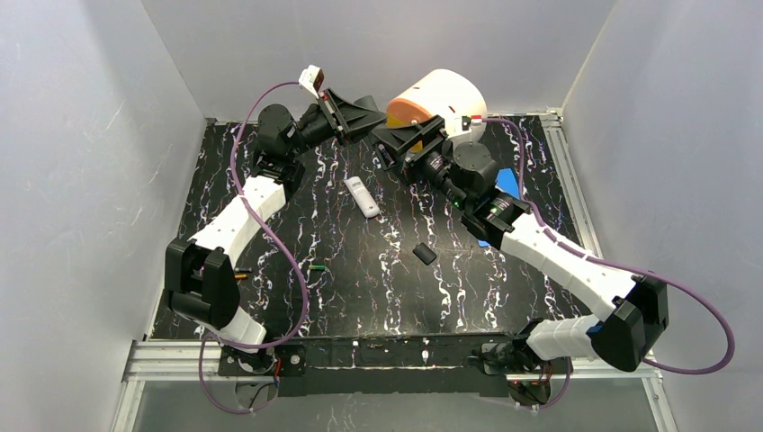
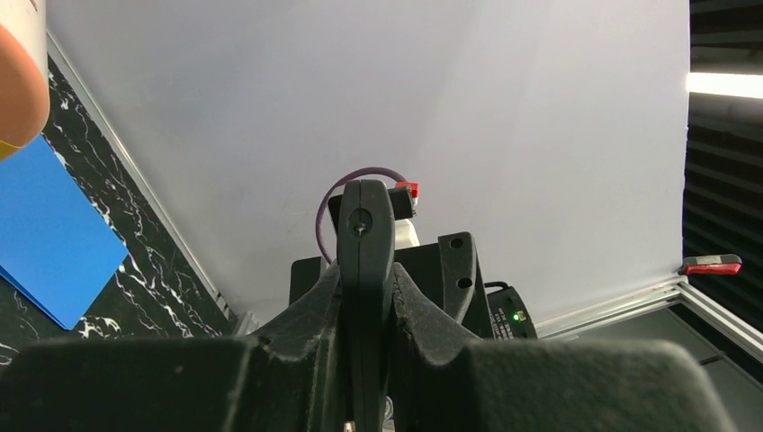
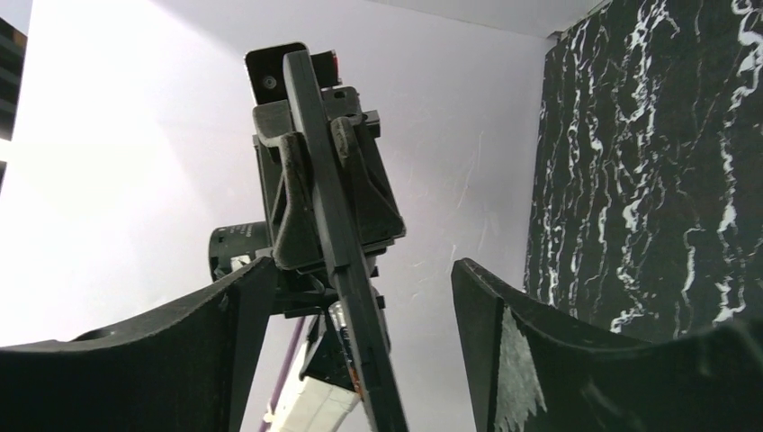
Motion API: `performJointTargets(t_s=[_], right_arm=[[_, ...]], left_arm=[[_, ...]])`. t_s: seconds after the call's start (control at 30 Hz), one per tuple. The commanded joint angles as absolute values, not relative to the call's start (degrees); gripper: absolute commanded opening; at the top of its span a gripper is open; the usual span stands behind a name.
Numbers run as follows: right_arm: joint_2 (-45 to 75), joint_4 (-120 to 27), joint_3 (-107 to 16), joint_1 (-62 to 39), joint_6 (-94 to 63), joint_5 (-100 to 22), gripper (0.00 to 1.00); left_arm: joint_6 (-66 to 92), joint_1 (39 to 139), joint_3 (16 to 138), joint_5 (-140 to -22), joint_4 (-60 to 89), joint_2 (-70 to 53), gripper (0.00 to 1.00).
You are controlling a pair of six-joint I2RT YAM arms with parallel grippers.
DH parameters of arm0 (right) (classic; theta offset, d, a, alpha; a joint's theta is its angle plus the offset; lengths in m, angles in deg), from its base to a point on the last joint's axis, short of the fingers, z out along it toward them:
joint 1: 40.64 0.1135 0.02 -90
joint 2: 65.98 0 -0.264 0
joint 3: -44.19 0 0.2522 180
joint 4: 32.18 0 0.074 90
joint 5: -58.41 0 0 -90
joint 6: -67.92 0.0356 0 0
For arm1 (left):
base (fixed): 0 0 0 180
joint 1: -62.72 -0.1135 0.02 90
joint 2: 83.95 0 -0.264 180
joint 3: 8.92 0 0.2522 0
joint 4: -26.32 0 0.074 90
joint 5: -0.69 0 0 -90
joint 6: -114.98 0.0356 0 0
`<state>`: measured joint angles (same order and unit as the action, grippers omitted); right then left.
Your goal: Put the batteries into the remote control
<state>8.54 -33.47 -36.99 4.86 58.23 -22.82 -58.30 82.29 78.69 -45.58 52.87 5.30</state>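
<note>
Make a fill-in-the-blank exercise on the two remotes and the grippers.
1. The held remote, clamped in the left gripper, is ____ in colour.
2. The right gripper, facing that remote, has its fingers ____, gripping nothing.
3. The loose remote lying on the table is ____ in colour.
Missing words: black; open; white.

Even, soft light filled the overhead view: white walls [image 1: 90, 135] bright, the black marbled counter [image 1: 378, 288] carrying only faint shadows. A light strip [image 2: 724, 84] glared at the left wrist view's right edge. The right claw [image 3: 360, 279] loomed dark and soft-edged near its lens, possibly out of focus.
</note>
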Motion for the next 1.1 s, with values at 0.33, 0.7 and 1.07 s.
performJointTargets(t_s=[0.33,0.7,1.07], right_arm=[[0.27,-39.87,-36.64,0.96,29.42,-29.66,0.90],[7.33,-51.40,-33.54,-0.74,7.64,-50.11,0.74],[15.25,-49.56,-22.45,0.88,13.46,-43.45,0.52]], left_arm=[[-46.93,81.62,75.03,-42.07,50.32,2.02,0.00],[-25.03,81.73,62.56,-44.06,30.53,-1.00,0.00],[-8.05,91.11,70.06,-72.83,-5.11,10.98,0.00]])
